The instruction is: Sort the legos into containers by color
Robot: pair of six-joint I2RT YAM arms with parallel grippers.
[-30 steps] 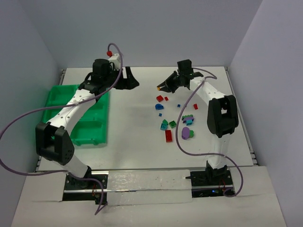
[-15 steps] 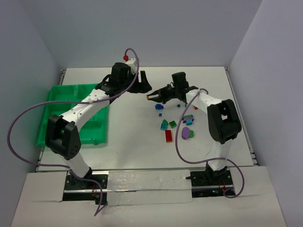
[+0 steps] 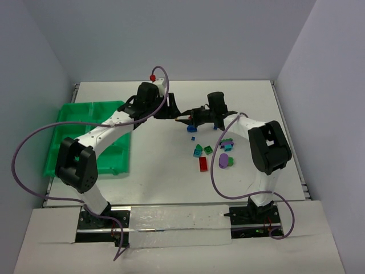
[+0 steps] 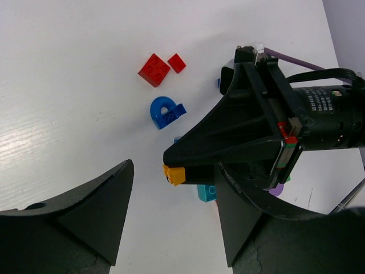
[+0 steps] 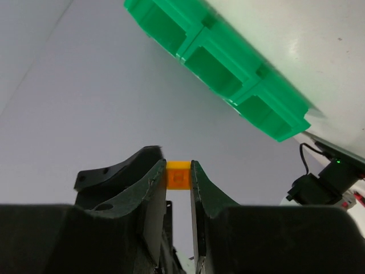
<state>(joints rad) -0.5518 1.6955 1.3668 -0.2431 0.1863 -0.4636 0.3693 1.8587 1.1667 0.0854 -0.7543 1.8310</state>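
Note:
A small orange lego (image 5: 178,176) is pinched at the fingertips of my right gripper (image 5: 178,165), which is shut on it above the table's middle (image 3: 183,119). My left gripper (image 4: 174,166) is open. Its two fingers stand either side of the orange lego (image 4: 174,174), with a gap on each side. The two grippers meet tip to tip (image 3: 173,111). The green tray of containers (image 3: 85,117) lies at the far left, also seen in the right wrist view (image 5: 228,74). Loose legos lie right of centre: a blue arch (image 4: 165,111), red bricks (image 4: 154,69) and a teal one (image 4: 206,192).
A long red brick (image 3: 203,164), a purple piece (image 3: 224,161), and green (image 3: 208,150) and teal (image 3: 198,152) bricks are scattered before the right arm. Purple cables loop off both arms. White walls close in the table on three sides.
My left gripper swung right from above the tray's edge and narrowed its jaws. My right gripper carried the orange lego left to meet it, so the brick now sits between the left fingers.

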